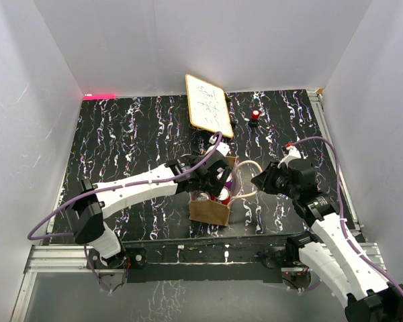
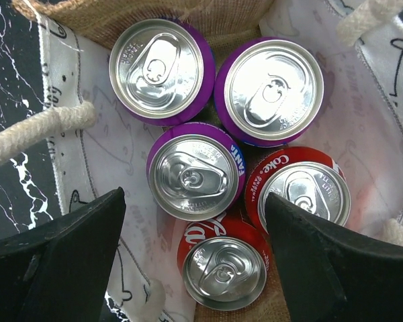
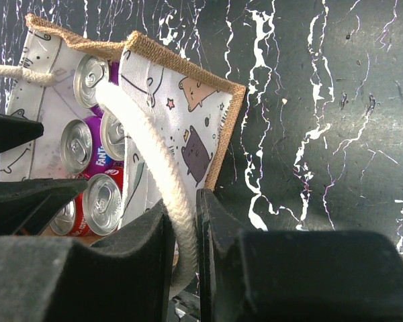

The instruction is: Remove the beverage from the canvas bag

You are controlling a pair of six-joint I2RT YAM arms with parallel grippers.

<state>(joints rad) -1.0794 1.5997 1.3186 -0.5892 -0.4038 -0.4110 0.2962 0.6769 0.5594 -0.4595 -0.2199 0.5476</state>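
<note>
So the whole thing sits on a black marbled table (image 1: 121, 134). Beyond the left gripper (image 2: 191, 201), toward the back wall, a wood-framed whiteboard (image 1: 208, 105) stands tilted.

The canvas bag (image 1: 209, 211) is directly under the left gripper, mouth up. It has tan burlap ends and pale cartoon-print sides. That gripper hangs over the opening with its fingers spread wide and nothing pinched between them.

The drinks are all inside the bag, five cans standing upright and packed together. Looking down from the left wrist:
- The purple Fanta can (image 2: 196, 171) sits pretty much in the gap between the two fingers.
- One Coke can (image 2: 302, 191) is tucked right by the right-hand finger.
- A second Coke can (image 2: 223, 265) is lower in the view, between the fingers and partly under the Fanta's edge.
- Two more purple cans (image 2: 161, 70) (image 2: 272, 90) sit side by side past the fingertips, against the far burlap wall.

The right gripper (image 3: 183, 215) is off to the bag's side, and its fingers are pressed together on a cream rope handle (image 3: 144, 134), which arcs up from the bag's rim into the grip. The other rope handle (image 2: 33, 131) lies loose just outside the left gripper's left-hand finger.

There's also a small red thing (image 1: 255, 115) way out past both grippers near the whiteboard. It's too tiny to make out.
</note>
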